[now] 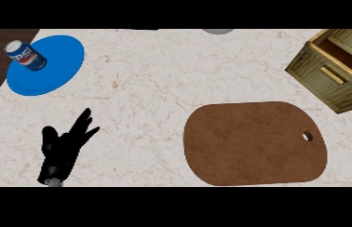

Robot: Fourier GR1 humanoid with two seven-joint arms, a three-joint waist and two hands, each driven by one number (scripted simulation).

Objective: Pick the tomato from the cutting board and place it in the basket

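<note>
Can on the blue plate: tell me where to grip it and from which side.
Grip the can round its curved side wall, about mid-height, with the left hand, coming from the near side. It seems to stand upright on the plate, its top showing, so the round wall suits curling fingers, and that open hand lies nearest.
</note>
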